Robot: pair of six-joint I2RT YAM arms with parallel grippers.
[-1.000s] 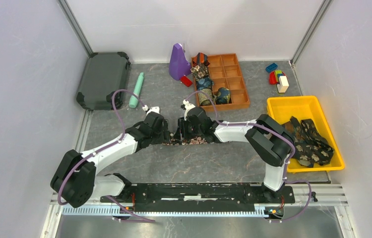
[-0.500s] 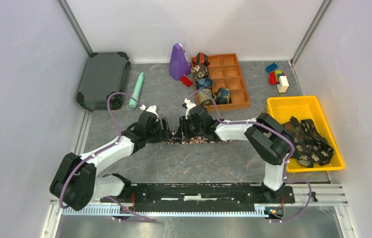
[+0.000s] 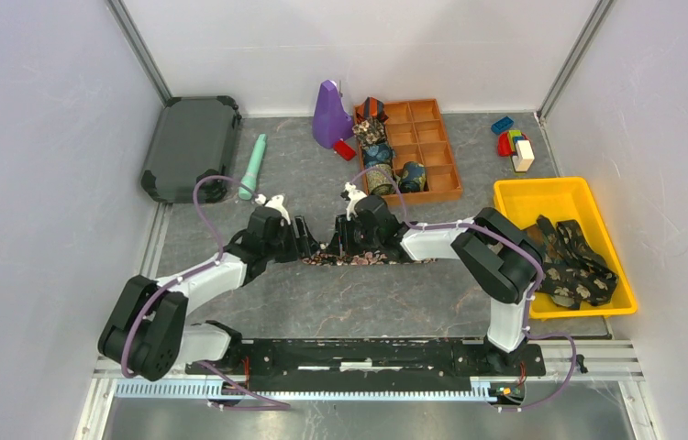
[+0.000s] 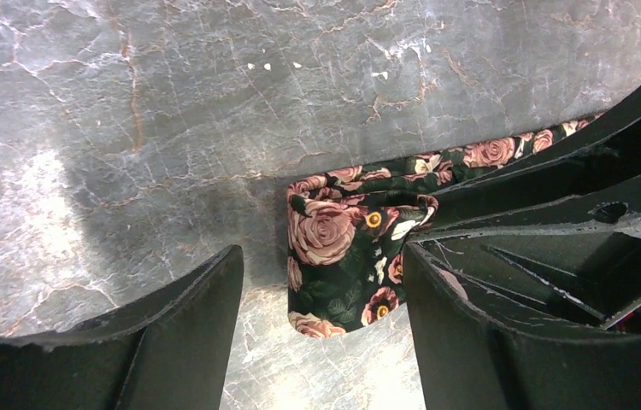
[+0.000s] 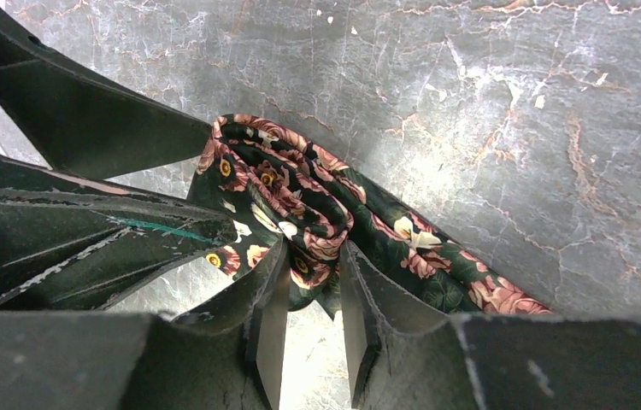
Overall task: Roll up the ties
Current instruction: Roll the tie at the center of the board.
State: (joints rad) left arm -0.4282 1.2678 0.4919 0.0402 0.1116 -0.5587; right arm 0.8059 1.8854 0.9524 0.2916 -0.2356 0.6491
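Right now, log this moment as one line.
left gripper: open, around folded end of tie | right gripper: shut on tie | remainder: flat on table

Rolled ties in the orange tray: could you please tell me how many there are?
5, all in the tray: far roll, second roll, third roll and near roll down the left column, fifth roll in the middle column. The far roll is indistinct; others may be hidden.

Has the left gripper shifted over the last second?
Yes. The left gripper has edged very slightly toward the back, still beside the right gripper pinching the tie.
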